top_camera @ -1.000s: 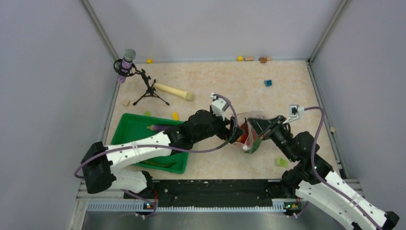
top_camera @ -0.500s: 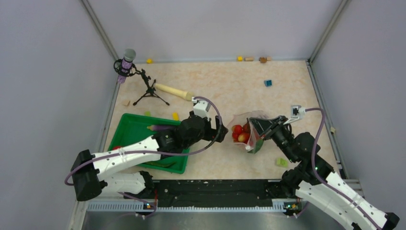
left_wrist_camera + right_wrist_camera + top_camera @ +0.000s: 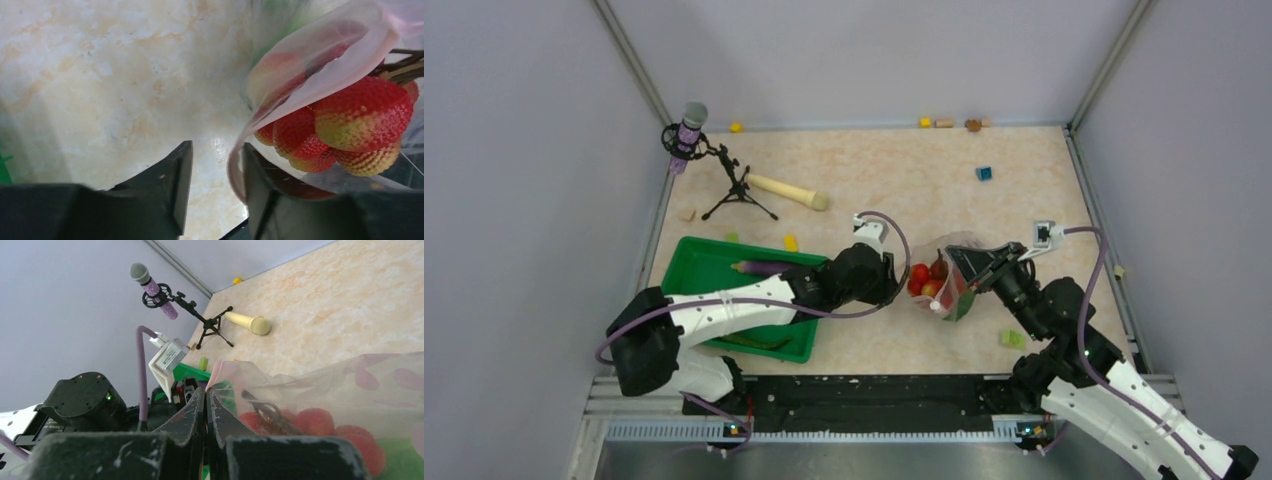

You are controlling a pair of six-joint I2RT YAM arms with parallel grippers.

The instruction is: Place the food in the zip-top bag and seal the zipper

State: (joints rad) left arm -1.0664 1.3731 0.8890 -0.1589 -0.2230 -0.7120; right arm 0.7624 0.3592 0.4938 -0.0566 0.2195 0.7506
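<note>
The clear zip-top bag (image 3: 942, 248) stands open right of centre, with red lychees (image 3: 921, 273) and something green inside. My right gripper (image 3: 965, 268) is shut on the bag's rim and holds it up; in the right wrist view the right gripper (image 3: 205, 390) pinches the pink edge. My left gripper (image 3: 894, 279) is at the bag's left side, open. In the left wrist view the pink zipper (image 3: 232, 162) curls between the left gripper's (image 3: 215, 175) fingers, against the right one. Lychees (image 3: 360, 115) fill the bag just beyond. A purple eggplant (image 3: 761, 267) lies on the green tray (image 3: 692, 272).
A microphone on a tripod (image 3: 724, 180) and a pale yellow microphone (image 3: 786, 191) stand behind the tray. Yellow (image 3: 791, 241), blue (image 3: 984, 173) and green (image 3: 1012, 339) blocks lie scattered. Small bits sit along the back wall (image 3: 944, 123).
My left gripper drew out of the bag's mouth to the left, then came back to its rim with narrower jaws. The right gripper kept its hold on the bag.
</note>
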